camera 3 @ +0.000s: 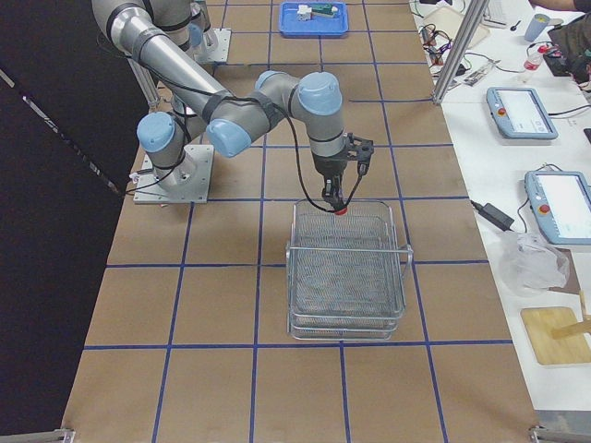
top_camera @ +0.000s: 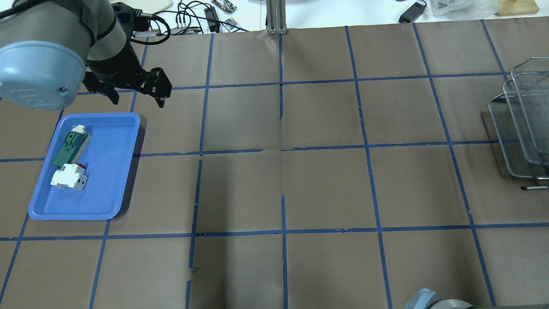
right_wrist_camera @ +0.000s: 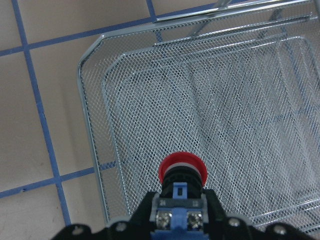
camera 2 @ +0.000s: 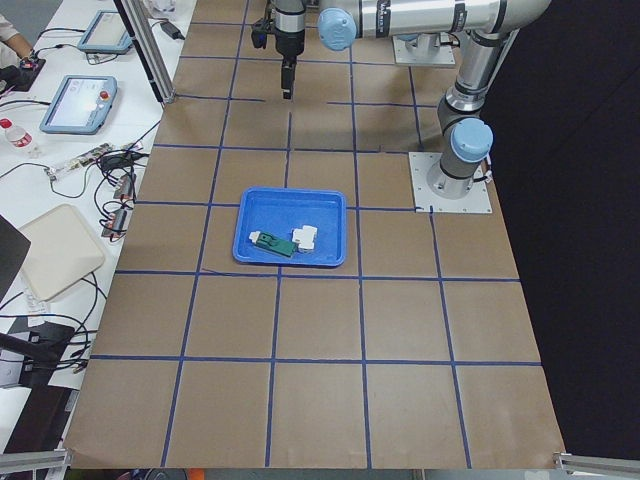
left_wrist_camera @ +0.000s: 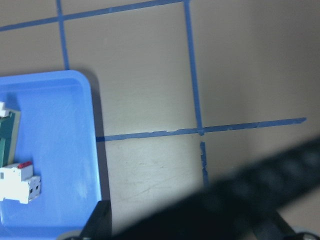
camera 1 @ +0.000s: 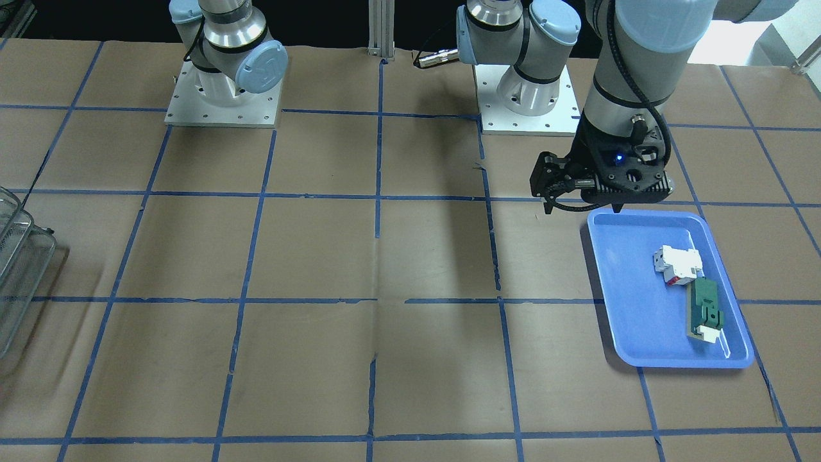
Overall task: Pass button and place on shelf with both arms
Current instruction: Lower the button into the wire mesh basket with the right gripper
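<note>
The button [right_wrist_camera: 182, 171], with its red mushroom cap and black collar, is held in my right gripper [right_wrist_camera: 181, 202], which is shut on its bluish rear block. In the exterior right view the right gripper [camera 3: 339, 196] holds the button [camera 3: 341, 210] just above the far rim of the wire-mesh shelf [camera 3: 346, 277]. The shelf fills the right wrist view [right_wrist_camera: 235, 95] and shows at the table's edge in the overhead view [top_camera: 521, 128]. My left gripper [camera 1: 616, 204] hangs empty over the far edge of the blue tray [camera 1: 632, 308], its jaws apart in the left wrist view.
The blue tray [top_camera: 109, 171] holds a white-and-red breaker [top_camera: 68, 177] and a green flat part [top_camera: 70, 148]. The brown table carries a grid of blue tape. Tablets, cables and a bag lie on the white side bench [camera 3: 517, 111].
</note>
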You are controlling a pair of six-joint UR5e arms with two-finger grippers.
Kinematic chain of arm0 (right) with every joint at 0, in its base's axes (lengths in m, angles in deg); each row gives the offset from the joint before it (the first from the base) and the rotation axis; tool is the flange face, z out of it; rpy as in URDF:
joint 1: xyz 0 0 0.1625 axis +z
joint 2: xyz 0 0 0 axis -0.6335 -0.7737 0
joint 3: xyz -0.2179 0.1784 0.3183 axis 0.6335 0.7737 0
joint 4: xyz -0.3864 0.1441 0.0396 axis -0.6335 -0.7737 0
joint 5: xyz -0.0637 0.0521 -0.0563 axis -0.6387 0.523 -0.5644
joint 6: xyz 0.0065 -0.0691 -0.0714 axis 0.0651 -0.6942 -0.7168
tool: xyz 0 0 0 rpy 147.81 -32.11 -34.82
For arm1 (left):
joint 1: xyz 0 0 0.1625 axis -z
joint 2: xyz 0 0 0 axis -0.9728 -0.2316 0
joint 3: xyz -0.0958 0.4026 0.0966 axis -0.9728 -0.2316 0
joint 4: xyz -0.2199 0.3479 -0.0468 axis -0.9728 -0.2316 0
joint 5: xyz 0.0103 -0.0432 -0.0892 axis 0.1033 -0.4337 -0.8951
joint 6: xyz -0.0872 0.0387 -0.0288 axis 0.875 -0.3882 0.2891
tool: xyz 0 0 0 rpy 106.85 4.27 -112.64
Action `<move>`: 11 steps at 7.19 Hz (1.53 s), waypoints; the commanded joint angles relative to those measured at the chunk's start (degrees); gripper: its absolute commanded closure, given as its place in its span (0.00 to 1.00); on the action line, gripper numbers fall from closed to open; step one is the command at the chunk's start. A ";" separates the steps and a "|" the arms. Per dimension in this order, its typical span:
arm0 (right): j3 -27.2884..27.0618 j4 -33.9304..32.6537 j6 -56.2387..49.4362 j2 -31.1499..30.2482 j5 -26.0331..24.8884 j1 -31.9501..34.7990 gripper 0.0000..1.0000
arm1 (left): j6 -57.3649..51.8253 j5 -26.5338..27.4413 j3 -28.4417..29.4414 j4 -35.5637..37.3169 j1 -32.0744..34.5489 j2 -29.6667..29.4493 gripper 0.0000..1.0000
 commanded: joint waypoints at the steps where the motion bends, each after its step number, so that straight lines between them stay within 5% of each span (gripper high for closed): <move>1: 0.12 -1.28 0.52 2.94 0.15 -0.39 1.00 | -0.09 1.04 0.45 -1.31 -0.88 0.12 0.00; 2: 0.13 -2.94 0.43 3.91 -0.02 -0.39 0.82 | -0.18 1.04 0.37 -1.31 -0.88 0.12 0.00; 3: 0.04 -2.87 0.43 3.83 -0.02 -0.39 0.31 | -0.18 1.04 0.37 -1.31 -0.88 0.03 0.00; 4: 0.04 -1.65 0.52 3.22 -0.81 -0.39 0.00 | -0.26 0.95 0.45 -1.14 -0.88 0.03 0.00; 8: 0.65 15.02 0.78 -4.32 -0.29 -0.39 0.00 | -0.44 0.43 -0.07 -0.61 -0.88 -0.15 0.00; 11: 0.30 18.74 0.78 -5.22 -0.81 0.05 0.00 | -0.53 0.60 -0.34 -0.61 -0.88 -0.15 0.00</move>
